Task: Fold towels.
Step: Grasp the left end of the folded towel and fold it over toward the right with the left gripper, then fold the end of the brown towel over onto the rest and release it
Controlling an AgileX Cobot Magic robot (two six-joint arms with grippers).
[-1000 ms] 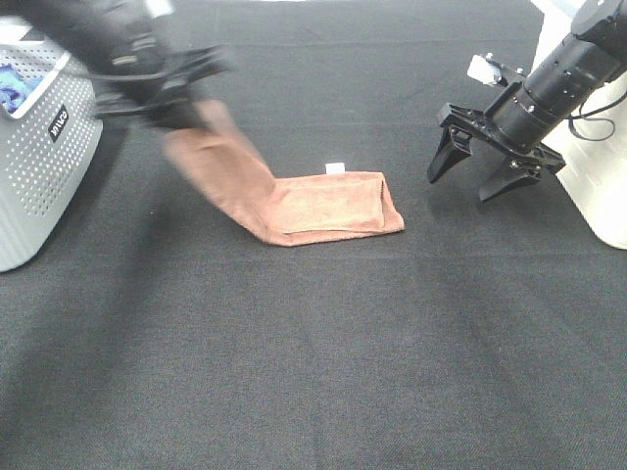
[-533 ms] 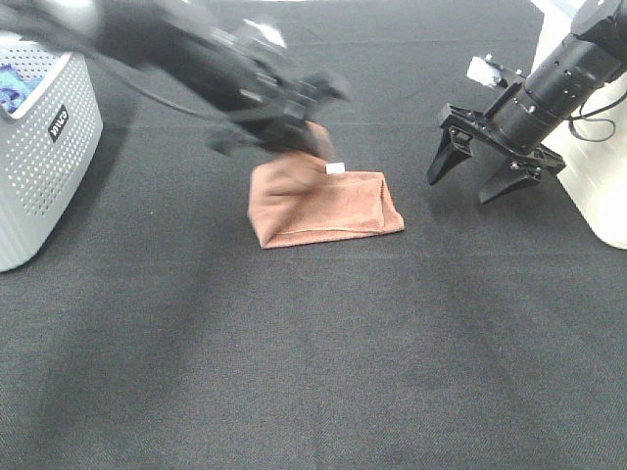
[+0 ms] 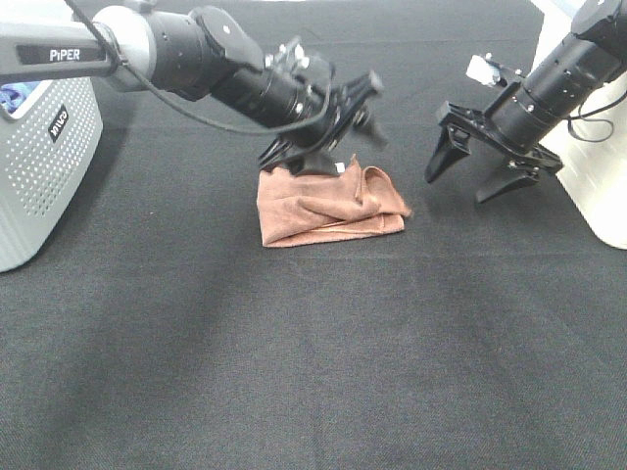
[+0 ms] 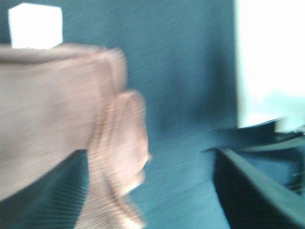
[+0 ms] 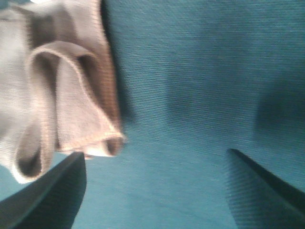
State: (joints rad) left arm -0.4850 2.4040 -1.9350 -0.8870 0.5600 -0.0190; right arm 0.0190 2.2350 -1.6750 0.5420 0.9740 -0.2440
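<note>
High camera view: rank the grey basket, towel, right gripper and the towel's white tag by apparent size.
1. Grey basket, though cropped by the frame.
2. Towel and right gripper: look alike; the gripper may be nearer the camera, so unranked.
3. White tag, smallest.

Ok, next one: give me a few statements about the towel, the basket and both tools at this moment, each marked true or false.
1. The towel lies in a loosely folded, bunched heap on the black mat. True.
2. The left tool is clamped shut on the towel. False: its jaws stand apart just above the towel and hold nothing.
3. The right tool is open and sits beside the towel without touching it. True.
4. The towel rests inside the grey basket. False: it lies on the mat, well apart from the basket.
5. A small white tag shows at the towel's far edge. True.
</note>
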